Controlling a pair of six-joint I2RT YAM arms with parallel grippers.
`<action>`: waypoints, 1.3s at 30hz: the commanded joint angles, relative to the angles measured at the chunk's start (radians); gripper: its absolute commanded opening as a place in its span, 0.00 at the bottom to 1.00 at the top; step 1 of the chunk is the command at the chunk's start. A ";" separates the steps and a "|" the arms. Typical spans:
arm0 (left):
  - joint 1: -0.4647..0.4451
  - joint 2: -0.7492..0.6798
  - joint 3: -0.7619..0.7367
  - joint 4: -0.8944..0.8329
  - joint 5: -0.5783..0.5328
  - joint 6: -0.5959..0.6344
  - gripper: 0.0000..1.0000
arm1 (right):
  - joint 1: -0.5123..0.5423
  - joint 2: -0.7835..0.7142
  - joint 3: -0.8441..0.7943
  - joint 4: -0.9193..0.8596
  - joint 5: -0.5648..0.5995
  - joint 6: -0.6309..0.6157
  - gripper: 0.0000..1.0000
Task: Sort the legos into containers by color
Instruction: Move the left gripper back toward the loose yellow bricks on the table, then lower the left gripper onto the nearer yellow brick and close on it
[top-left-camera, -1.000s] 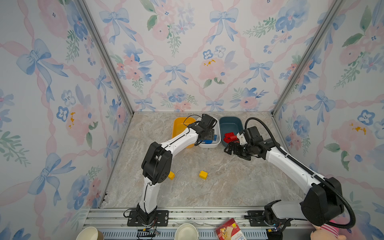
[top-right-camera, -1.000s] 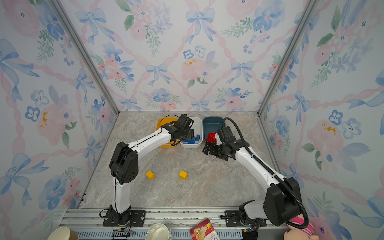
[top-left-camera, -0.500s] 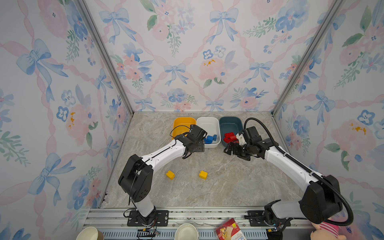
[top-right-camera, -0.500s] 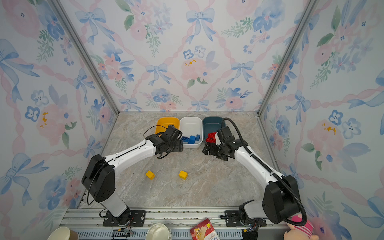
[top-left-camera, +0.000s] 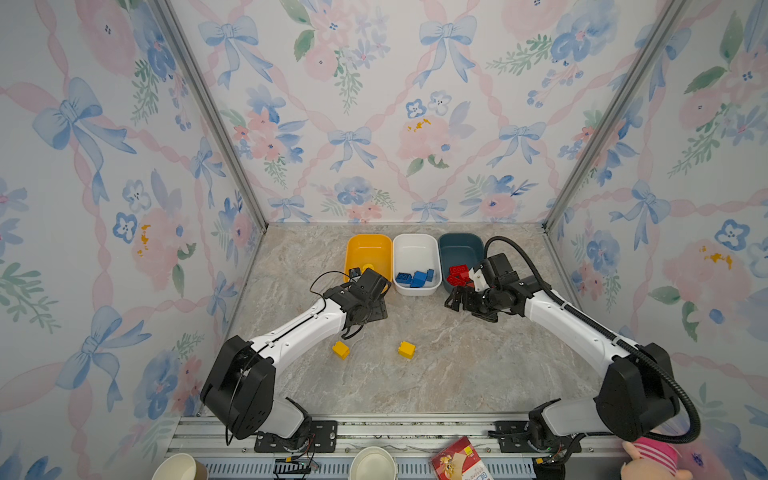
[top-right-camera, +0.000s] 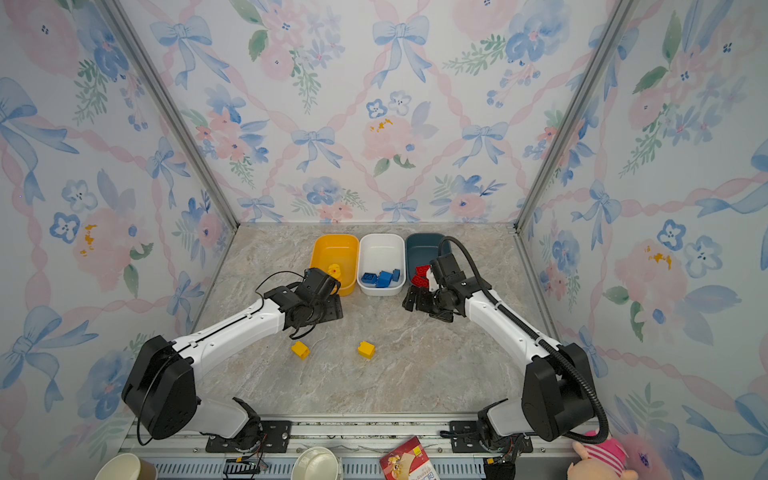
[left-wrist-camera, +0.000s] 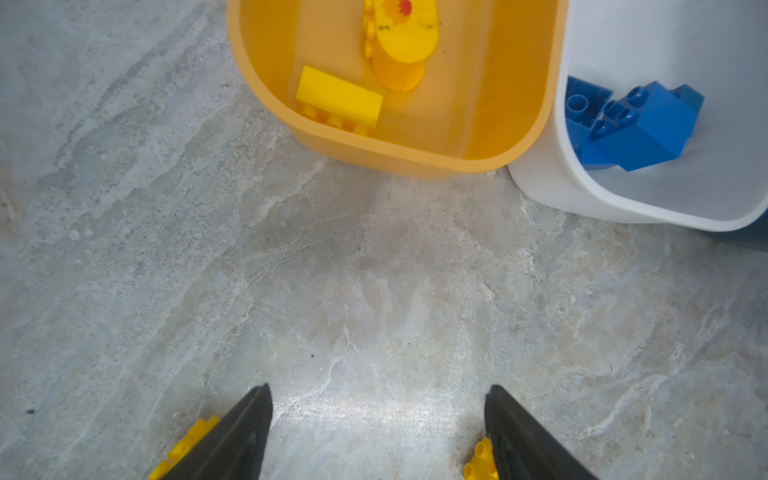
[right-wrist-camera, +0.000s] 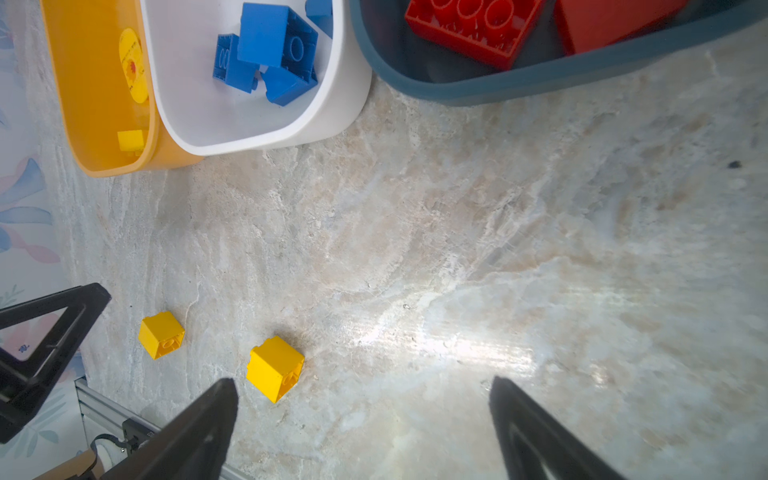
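Mid-bench, toward the front edge: two yellow bricks (top-left-camera: 340, 349) (top-left-camera: 407, 349) loose, apart | left gripper (left-wrist-camera: 378, 395), right gripper (right-wrist-camera: 361, 390): jaws apart, empty | bricks likely light, stiff, slick; pinch flat sides.

Only the left side is moving: the left gripper (top-left-camera: 368, 309) is backing off from over the white tub (top-left-camera: 415, 248) and is now hanging above bare table (top-left-camera: 436, 365) just in front of the yellow tub (top-left-camera: 369, 248), jaws spreading slightly wider, gripping nothing.

Marble tabletop (top-left-camera: 457, 374): tubs (top-left-camera: 415, 251), yellow bricks (top-left-camera: 340, 349)
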 joint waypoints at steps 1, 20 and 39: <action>0.020 -0.037 -0.016 -0.089 0.008 -0.084 0.82 | 0.007 0.015 0.027 0.013 -0.008 -0.003 0.97; 0.173 -0.175 -0.185 -0.264 0.145 -0.299 0.74 | 0.000 0.030 0.006 0.040 -0.025 -0.017 0.97; 0.197 0.011 -0.175 -0.198 0.174 -0.339 0.72 | -0.043 0.021 -0.011 0.042 -0.043 -0.025 0.97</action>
